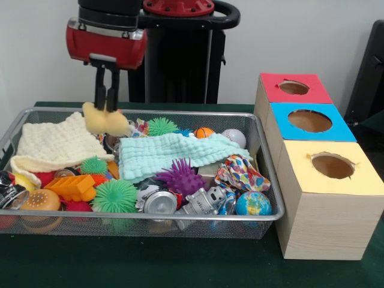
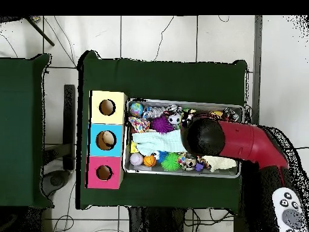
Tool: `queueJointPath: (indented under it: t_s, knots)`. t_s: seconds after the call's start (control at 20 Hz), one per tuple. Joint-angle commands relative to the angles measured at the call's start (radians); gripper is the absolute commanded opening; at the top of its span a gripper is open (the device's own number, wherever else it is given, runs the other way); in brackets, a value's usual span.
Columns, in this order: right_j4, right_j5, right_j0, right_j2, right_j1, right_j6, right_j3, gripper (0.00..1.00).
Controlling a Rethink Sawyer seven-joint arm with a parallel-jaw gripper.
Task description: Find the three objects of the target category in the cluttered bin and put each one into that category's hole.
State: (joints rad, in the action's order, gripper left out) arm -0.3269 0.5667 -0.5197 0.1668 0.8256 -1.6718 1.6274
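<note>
The cluttered bin (image 1: 271, 183) is a silver wire-mesh tray full of toys and cloths; it also shows in the overhead view (image 2: 181, 101). My gripper (image 1: 107, 108) hangs over the bin's back left part. It is shut on a fluffy yellow soft toy (image 1: 108, 122), held just above the cream cloth (image 1: 57, 144). Three wooden boxes stand beside the bin, each with a round hole in its top: red (image 1: 294, 88), blue (image 1: 309, 121) and yellow (image 1: 333, 166). In the overhead view the arm (image 2: 208, 138) hides the gripper and the toy.
In the bin lie a mint cloth (image 1: 174, 153), a purple spiky ball (image 1: 180, 177), green spiky balls (image 1: 115, 195), a small basketball (image 1: 204, 132), a baseball (image 1: 234, 138), a globe ball (image 1: 252, 204), a patterned cloth (image 1: 240, 174), a can (image 1: 161, 202) and an orange brick (image 1: 72, 186).
</note>
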Motion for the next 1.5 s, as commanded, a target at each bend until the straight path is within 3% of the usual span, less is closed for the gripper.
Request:
queueJointPath:
  t_s: [0.05,0.9,1.5]
  knots:
    - [0.042,0.118,0.024,0.061,-0.008,-0.026,0.095,0.0]
    - [0.072,0.105,0.056,0.053,-0.015,-0.043,0.102,0.0]
    - [0.12,0.127,0.09,0.043,0.023,-0.062,0.131,0.0]
